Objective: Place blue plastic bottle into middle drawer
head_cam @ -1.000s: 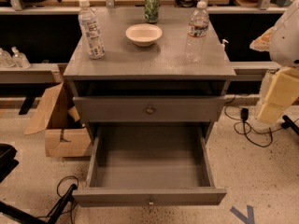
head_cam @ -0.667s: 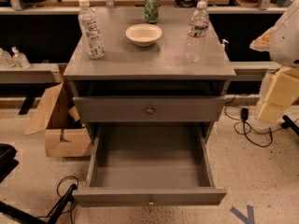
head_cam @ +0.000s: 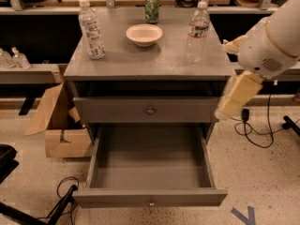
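The blue plastic bottle (head_cam: 91, 29) stands upright at the left of the cabinet top; it is clear, with a white cap and a tall white and bluish label. The middle drawer (head_cam: 150, 198) is pulled wide open at the bottom of the cabinet, and its inside is empty. My white arm comes in from the right. Its cream end with the gripper (head_cam: 236, 95) hangs beside the cabinet's right edge, level with the closed upper drawer (head_cam: 150, 110), far from the bottle and holding nothing that I can see.
A white bowl (head_cam: 144, 34), a green can (head_cam: 151, 7) and a clear bottle with a red-banded label (head_cam: 198, 29) stand on the cabinet top. A cardboard box (head_cam: 58, 125) sits on the floor at left. Cables (head_cam: 255, 130) lie on the floor at right.
My arm has swung left, and its cream end now reaches the cabinet's right edge. The bottles, bowl, can and drawers have not moved.
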`<state>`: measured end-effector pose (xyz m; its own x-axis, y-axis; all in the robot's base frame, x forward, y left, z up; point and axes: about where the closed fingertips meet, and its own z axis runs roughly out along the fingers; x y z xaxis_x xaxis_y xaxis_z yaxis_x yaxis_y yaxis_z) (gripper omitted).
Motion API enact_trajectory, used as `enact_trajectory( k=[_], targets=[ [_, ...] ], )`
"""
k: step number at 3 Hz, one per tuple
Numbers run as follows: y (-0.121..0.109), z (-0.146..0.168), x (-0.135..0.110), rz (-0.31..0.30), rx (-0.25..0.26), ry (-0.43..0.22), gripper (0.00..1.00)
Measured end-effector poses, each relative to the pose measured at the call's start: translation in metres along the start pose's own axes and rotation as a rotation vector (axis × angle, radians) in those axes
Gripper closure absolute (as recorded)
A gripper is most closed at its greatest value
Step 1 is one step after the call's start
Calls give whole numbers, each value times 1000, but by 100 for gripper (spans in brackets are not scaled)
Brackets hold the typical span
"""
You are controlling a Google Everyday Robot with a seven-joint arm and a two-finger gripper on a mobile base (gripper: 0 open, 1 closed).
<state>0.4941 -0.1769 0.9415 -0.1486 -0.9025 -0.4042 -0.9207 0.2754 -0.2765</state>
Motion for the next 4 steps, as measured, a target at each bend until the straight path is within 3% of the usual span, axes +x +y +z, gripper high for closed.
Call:
enact_trajectory(
  k=[1,2,4],
  targets=[
    [-31,44,-36,38,34,-165,0],
    [-58,65,-79,70,87,-348,0],
    [-91,90,-170,151,186,-734,0]
  ],
)
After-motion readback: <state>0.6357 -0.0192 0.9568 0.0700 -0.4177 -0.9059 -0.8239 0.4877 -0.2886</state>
